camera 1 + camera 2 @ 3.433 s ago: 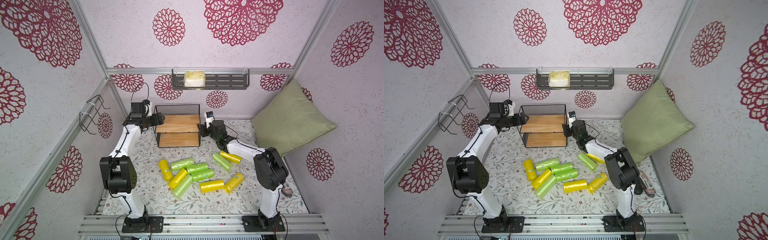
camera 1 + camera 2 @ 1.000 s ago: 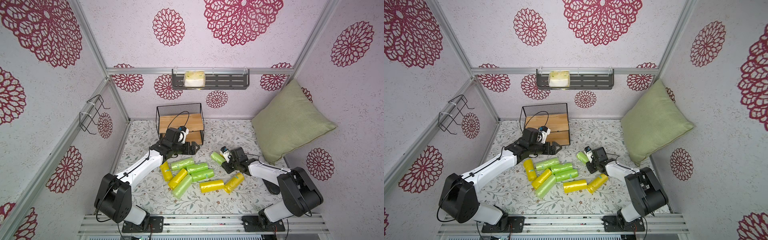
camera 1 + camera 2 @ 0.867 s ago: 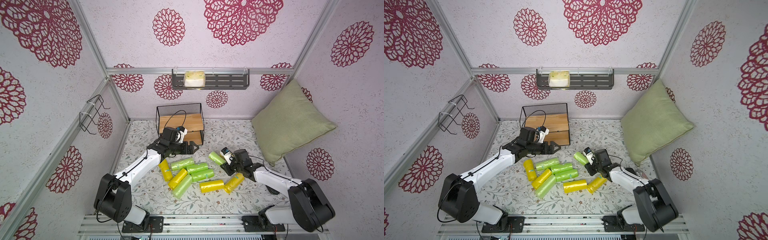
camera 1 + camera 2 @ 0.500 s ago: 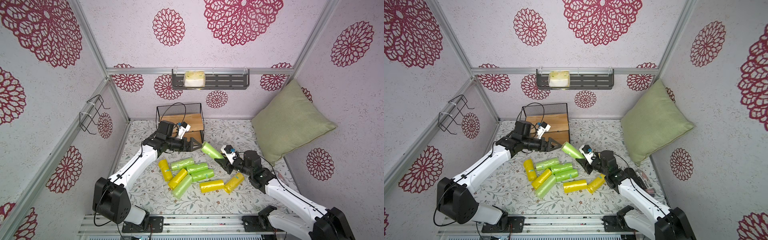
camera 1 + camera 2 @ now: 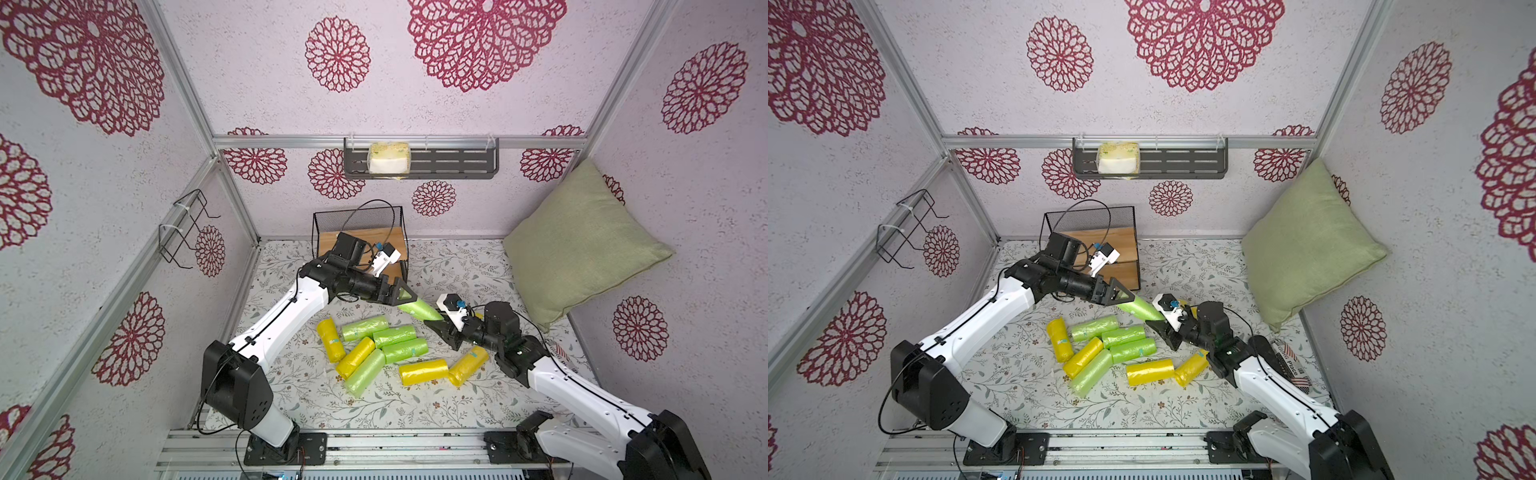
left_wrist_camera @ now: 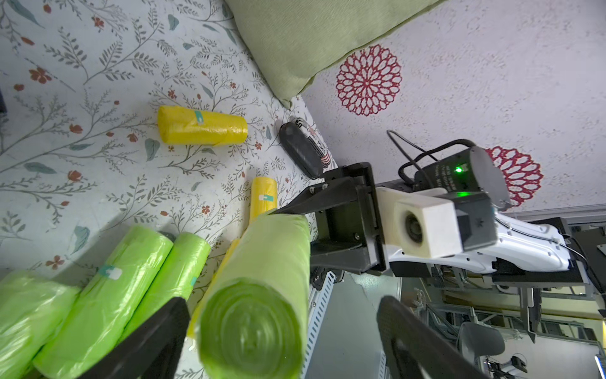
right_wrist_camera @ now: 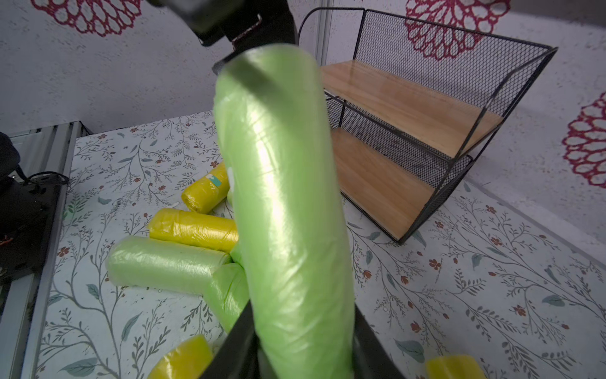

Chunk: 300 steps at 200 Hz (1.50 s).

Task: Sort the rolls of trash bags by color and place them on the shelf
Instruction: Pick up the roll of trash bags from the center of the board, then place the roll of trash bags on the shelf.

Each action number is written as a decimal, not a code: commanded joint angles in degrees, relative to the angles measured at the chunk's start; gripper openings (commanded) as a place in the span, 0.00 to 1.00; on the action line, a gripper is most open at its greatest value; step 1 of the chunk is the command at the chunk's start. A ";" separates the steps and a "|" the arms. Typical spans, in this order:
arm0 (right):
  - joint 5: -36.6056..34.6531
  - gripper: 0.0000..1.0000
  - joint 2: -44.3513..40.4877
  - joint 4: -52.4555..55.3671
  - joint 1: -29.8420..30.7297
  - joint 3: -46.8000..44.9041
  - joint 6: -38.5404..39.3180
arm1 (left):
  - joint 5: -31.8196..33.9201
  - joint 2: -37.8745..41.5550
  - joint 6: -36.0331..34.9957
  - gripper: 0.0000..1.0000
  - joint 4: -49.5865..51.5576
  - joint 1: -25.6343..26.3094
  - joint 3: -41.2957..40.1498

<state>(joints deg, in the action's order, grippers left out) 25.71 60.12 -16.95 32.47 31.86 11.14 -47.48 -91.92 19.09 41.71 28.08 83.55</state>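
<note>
Roll of light green trash bags point(image 5: 417, 311) hangs in midair over the table point(image 5: 291, 386), in front of the shelf point(image 5: 361, 218) and on neither board, bridging the two arms. The right gripper point(image 5: 445, 329) is clamped on one end, which its jaws hide. The left gripper point(image 5: 406, 300) brackets the other end with jaws spread. One finger point(image 6: 154, 334) lies just beside the roll, touching or not I cannot tell, and the other stands well apart; both are cut off at the frame edge. Below, four green rolls point(image 5: 395, 336) and four yellow rolls point(image 5: 424, 372) lie bunched on the table. A fifth yellow one point(image 6: 201, 126) lies apart near the cushion point(image 5: 582, 249), almost hidden behind the right arm point(image 5: 498, 328) in both top views. The left arm point(image 5: 291, 316) covers part of the shelf's boards.
</note>
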 commanded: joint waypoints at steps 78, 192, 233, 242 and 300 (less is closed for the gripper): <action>1.37 0.37 0.02 -5.74 0.40 1.03 2.21 | -4.55 -1.38 -1.55 0.32 -0.11 -0.51 0.89; -5.36 0.97 -2.62 -6.92 -2.94 0.57 -6.19 | 45.11 25.29 7.53 0.12 -24.54 -11.20 -16.97; -3.59 0.97 1.03 -10.12 -2.85 2.53 -7.80 | 65.46 22.72 -7.46 0.11 -43.10 -9.13 -21.79; -3.19 0.97 1.61 -9.82 -2.83 3.15 -7.71 | 67.48 19.65 -12.21 0.11 -46.15 -9.11 -21.19; -2.75 0.97 0.46 -10.23 -2.85 2.33 -8.27 | 65.91 4.88 -31.29 0.16 -50.14 -9.09 -13.94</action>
<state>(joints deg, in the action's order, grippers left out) 22.13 62.30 -24.64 29.67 33.26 4.40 17.04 -84.77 -0.27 -2.85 18.59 65.23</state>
